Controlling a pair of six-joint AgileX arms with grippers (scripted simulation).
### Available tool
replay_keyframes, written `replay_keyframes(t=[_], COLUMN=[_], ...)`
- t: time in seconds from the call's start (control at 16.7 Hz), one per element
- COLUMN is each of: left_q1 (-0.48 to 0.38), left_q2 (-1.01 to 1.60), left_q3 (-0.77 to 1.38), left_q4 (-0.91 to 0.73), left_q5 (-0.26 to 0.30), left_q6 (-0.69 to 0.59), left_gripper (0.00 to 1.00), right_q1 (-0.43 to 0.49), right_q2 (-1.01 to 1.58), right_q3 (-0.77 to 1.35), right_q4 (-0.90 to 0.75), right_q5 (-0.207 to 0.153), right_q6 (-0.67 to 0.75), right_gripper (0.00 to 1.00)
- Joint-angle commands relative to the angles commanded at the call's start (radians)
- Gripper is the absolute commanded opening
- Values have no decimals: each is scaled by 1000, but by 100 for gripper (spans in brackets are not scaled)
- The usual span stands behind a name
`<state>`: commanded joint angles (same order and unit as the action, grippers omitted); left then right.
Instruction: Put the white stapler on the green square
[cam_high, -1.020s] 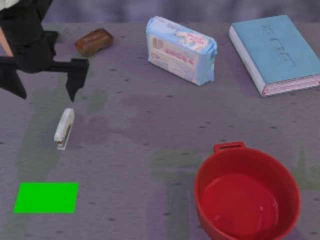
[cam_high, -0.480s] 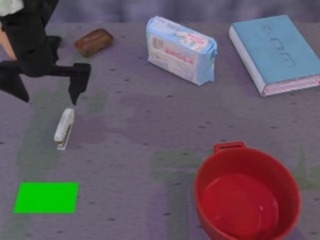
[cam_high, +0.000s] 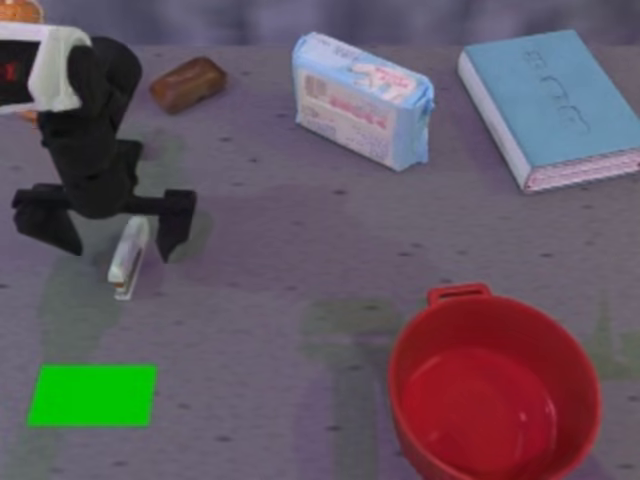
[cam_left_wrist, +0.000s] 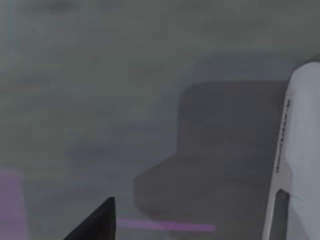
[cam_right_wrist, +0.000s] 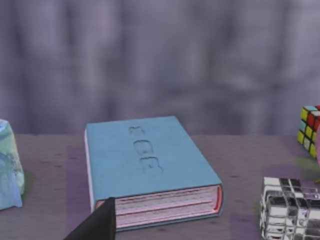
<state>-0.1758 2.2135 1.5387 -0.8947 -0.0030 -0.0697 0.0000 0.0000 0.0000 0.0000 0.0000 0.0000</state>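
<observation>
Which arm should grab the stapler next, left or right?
Left. Its end effector is open and straddles the stapler, on the table's left side near the green square. The right arm is absent from the top view; its wrist camera faces the book, on the far right.

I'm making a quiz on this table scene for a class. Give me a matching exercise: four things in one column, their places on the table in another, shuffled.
Things:
1. white stapler
2. green square
3. blue book
4. red bowl

Places:
a. top view's far right corner
b. between the open fingers of the left gripper
c. near left corner, nothing on it
d. near right, below the book

Pairs: 1-b, 2-c, 3-a, 4-d
</observation>
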Motion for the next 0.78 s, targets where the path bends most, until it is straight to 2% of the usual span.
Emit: replay_keyframes(t=[0.24,0.78], left_q1=[0,0], left_q2=[3,3], left_q3=[-6,-6], left_q4=[7,7], left_q5=[0,0], left_q6=[0,0], left_gripper=[100,32], right_q1=[0,0], right_q2=[0,0], right_q3=[0,0], right_q4=[0,0], right_q5=[0,0], right_q6=[0,0], right_gripper=[100,100])
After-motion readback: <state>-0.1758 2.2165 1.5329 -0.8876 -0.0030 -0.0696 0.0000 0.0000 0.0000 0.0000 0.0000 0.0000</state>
